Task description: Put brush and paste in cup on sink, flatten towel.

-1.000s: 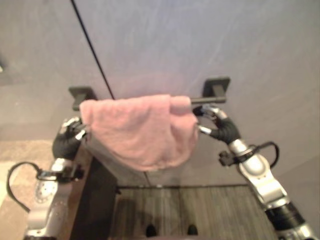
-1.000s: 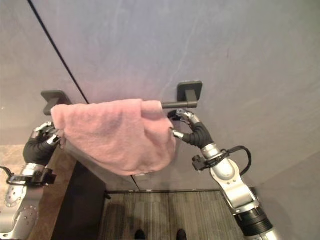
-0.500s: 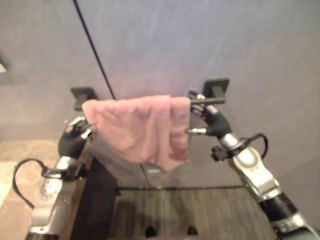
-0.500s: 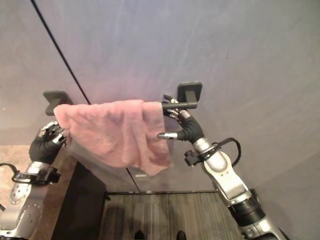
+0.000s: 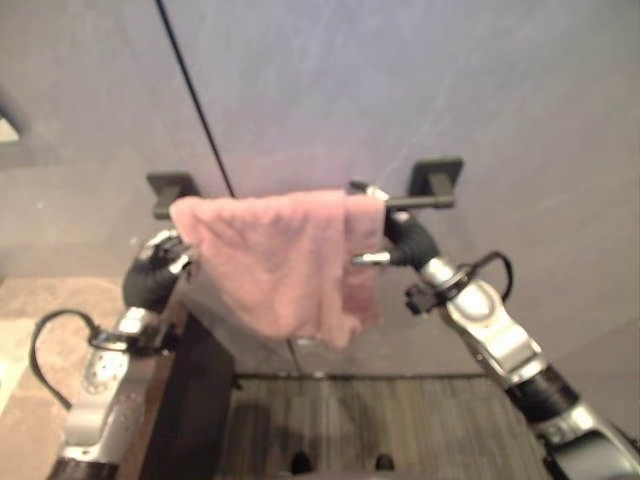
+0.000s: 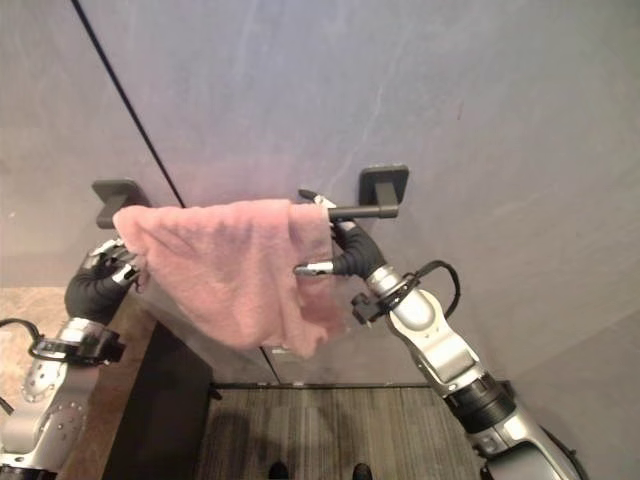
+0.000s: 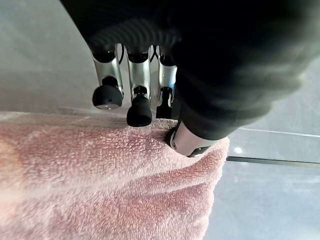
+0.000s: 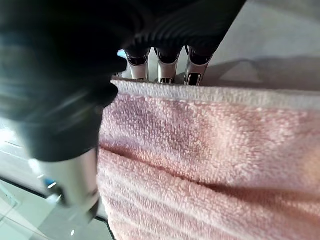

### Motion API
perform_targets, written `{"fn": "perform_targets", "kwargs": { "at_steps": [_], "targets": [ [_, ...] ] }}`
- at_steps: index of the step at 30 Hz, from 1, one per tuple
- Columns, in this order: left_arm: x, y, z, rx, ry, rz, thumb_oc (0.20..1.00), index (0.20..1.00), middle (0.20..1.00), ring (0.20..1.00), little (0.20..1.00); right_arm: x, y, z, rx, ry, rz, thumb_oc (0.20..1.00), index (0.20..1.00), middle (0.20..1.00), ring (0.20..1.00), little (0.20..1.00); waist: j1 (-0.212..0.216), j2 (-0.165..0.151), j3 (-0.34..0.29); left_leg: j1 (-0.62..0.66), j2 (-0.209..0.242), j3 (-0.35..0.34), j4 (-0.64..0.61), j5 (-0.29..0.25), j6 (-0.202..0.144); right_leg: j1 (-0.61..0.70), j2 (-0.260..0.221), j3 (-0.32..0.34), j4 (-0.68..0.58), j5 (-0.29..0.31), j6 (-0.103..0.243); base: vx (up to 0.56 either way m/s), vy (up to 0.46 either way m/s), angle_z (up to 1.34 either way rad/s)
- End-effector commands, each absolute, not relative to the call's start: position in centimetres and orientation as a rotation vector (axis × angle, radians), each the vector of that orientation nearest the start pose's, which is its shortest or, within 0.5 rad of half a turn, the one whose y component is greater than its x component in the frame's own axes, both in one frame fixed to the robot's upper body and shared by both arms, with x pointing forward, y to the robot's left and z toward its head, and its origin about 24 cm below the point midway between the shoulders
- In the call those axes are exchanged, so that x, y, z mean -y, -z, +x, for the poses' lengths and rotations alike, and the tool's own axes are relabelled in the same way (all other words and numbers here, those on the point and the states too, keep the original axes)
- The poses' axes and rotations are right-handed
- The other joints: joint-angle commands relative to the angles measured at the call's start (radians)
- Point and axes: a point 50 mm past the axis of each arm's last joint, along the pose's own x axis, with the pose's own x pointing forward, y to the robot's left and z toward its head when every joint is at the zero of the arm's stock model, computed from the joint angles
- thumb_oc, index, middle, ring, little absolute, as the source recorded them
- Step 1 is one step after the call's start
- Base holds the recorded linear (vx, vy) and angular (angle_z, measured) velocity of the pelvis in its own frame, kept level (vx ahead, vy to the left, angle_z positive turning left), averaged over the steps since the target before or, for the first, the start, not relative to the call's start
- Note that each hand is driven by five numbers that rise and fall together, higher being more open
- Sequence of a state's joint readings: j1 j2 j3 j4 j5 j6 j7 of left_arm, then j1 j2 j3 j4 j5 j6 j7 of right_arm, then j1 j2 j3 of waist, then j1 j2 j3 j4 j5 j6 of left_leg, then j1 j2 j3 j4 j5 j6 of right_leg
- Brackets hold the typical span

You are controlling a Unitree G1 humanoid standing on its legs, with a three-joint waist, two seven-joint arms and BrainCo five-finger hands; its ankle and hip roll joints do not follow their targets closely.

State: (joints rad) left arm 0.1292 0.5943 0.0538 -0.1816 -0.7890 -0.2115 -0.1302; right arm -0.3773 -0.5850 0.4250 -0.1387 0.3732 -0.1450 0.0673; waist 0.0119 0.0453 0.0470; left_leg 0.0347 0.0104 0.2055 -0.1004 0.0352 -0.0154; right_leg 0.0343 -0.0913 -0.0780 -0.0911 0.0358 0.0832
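Right hand (image 6: 345, 262) open around the pink towel (image 6: 225, 270) at the rail's (image 6: 355, 211) right end; left hand (image 6: 100, 285) with curled fingers gripping its left edge. Towel spread along rail but bunched right; flattening unfinished, cup step unverifiable.

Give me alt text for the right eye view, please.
A pink towel hangs bunched over a dark wall-mounted bar. The right hand is at its right edge, fingers behind the cloth, and the left hand at its left edge.

right hand (image 8: 65, 100) fingertips: behind towel (image 8: 210, 150) | towel bar (image 6: 365, 211): middle covered
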Motion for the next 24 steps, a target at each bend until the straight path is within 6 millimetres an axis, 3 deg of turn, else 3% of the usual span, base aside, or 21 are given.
{"fn": "perform_targets", "kwargs": {
  "at_steps": [1,9,14,17,20,22,24],
  "targets": [
    [-25.5,-14.1,23.9,0.372,0.162,-0.102,0.200,0.200,0.200,0.200,0.200,10.3,-18.8,29.0,0.577,-0.610,-0.174,0.200,0.200,0.200,0.200,0.200,0.032,-0.057,-0.020,0.041,0.003,0.000,0.013,-0.108,0.031,-0.044,-0.090,-0.056,0.004,0.044,0.054,0.00,0.000,0.00],
    [-25.8,-14.1,23.8,0.372,0.151,-0.093,0.200,0.200,0.200,0.200,0.200,11.4,-18.9,28.8,0.589,-0.560,-0.172,0.200,0.200,0.200,0.200,0.200,0.030,-0.059,-0.017,0.039,0.001,-0.004,0.013,-0.108,0.033,-0.044,-0.090,-0.059,0.004,0.043,0.055,0.00,0.000,0.00],
    [-26.1,-13.5,23.7,0.362,0.120,-0.116,0.200,0.200,0.200,0.200,0.200,14.3,-18.6,28.6,0.597,-0.410,-0.161,0.200,0.200,0.200,0.200,0.200,0.021,-0.060,-0.016,0.043,0.000,-0.002,0.013,-0.112,0.034,-0.042,-0.088,-0.058,0.004,0.042,0.055,0.00,0.000,0.00],
    [-26.6,-13.9,23.8,0.361,0.123,-0.021,0.200,0.200,0.200,0.200,0.200,14.0,-18.5,28.5,0.594,-0.436,-0.217,0.200,0.200,0.200,0.200,0.200,0.021,-0.060,-0.017,0.045,0.001,-0.002,0.013,-0.112,0.033,-0.041,-0.087,-0.053,0.004,0.041,0.054,0.00,0.000,0.00],
    [-26.5,-13.1,23.8,0.351,0.101,-0.115,0.200,0.200,0.200,0.200,0.200,13.9,-18.5,28.2,0.601,-0.444,-0.199,0.200,0.200,0.200,0.200,0.200,0.017,-0.060,-0.021,0.050,0.002,0.002,0.013,-0.115,0.034,-0.039,-0.086,-0.051,0.004,0.039,0.053,0.01,-0.001,-0.03],
    [-26.6,-13.7,23.8,0.361,0.117,-0.036,0.200,0.200,0.200,0.200,0.200,13.7,-19.0,28.1,0.630,-0.455,-0.245,0.200,0.200,0.200,0.200,0.200,0.019,-0.057,-0.023,0.053,0.004,0.005,0.013,-0.116,0.034,-0.038,-0.085,-0.049,0.004,0.038,0.054,0.01,0.001,-0.02],
    [-26.6,-13.4,23.6,0.365,0.102,-0.100,0.200,0.200,0.200,0.200,0.200,14.0,-19.1,28.3,0.638,-0.426,-0.212,0.200,0.200,0.200,0.200,0.200,0.018,-0.056,-0.024,0.054,0.004,0.008,0.013,-0.117,0.034,-0.038,-0.085,-0.049,0.004,0.038,0.054,0.01,0.000,-0.04]
  ]
}}
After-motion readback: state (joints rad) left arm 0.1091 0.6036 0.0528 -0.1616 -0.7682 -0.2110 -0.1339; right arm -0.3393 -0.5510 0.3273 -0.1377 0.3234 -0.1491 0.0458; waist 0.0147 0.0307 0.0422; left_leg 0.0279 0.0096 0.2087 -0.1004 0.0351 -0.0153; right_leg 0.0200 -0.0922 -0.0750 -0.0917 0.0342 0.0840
